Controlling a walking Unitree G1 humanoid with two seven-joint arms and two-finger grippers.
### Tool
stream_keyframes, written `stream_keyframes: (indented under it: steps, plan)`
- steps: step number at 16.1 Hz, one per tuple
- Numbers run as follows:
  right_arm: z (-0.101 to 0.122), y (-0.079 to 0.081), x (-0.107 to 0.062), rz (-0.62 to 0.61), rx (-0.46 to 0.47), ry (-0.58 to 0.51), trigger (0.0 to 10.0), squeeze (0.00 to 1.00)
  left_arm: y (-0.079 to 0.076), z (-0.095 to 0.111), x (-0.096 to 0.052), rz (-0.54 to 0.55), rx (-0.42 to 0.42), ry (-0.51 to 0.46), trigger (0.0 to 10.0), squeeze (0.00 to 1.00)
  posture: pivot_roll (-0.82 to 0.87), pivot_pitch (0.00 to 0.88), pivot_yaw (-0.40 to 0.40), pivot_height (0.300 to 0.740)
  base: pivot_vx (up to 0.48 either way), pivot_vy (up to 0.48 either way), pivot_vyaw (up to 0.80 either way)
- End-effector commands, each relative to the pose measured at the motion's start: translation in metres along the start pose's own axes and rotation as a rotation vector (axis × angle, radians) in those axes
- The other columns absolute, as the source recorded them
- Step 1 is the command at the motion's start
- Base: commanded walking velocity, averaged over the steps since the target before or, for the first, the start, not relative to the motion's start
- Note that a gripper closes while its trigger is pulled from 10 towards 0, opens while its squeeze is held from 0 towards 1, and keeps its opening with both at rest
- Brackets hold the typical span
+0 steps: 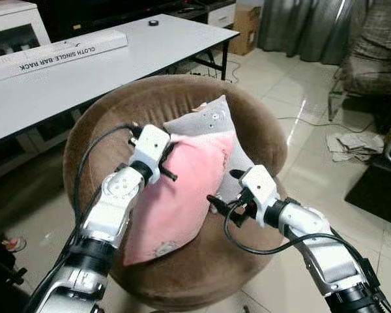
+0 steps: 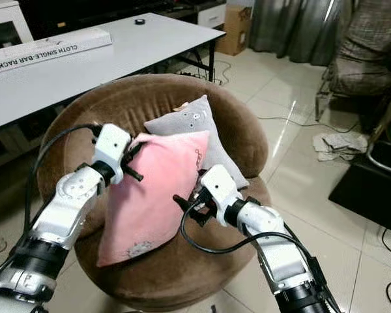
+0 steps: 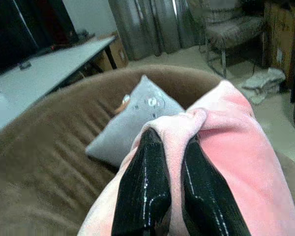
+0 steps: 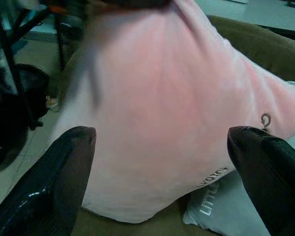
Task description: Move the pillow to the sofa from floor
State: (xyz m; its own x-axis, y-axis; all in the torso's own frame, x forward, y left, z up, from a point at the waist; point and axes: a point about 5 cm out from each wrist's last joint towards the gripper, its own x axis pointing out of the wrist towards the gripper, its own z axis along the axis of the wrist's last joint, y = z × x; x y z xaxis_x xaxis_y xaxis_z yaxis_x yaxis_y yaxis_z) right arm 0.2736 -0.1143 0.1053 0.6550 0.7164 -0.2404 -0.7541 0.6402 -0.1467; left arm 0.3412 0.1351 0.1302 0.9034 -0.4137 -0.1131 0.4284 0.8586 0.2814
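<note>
Left gripper point(image 1: 168, 158) pinches pink pillow point(image 1: 182, 189) corner at 10 o'clock; right gripper point(image 4: 160, 162) spread wide, empty, at 4 o'clock. Pillow on sofa point(image 1: 111, 111) against grey cushion point(image 1: 208, 120) — placing step; next, release.

You see the pink pillow point(image 1: 179, 195) propped on the round brown sofa point(image 1: 117, 117), leaning on a grey pillow point(image 1: 212, 124) behind it. Your left gripper point(image 1: 166, 163) touches its upper left edge; your right gripper point(image 1: 223, 188) sits at its right edge, near the grey one

Dim indoor light; glare on floor tiles point(image 1: 300, 98); wrist views soft, blurred at edges.
</note>
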Motion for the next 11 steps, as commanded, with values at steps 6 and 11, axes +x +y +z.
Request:
stream_keyframes:
  steps: [6,11]
  plan:
    - [0.008,-0.005,0.002,0.077,-0.100,0.062,10.0,0.00,0.030,-0.005,0.020,0.139,0.038,0.087,10.0,0.00,0.06,0.000,0.007,0.740,0.000,0.000,0.00]
    - [0.003,-0.004,0.004,0.079,-0.124,0.164,10.0,0.00,0.034,-0.023,0.024,0.177,0.074,0.163,10.0,0.00,-0.03,0.000,-0.018,0.740,0.000,0.000,0.00]
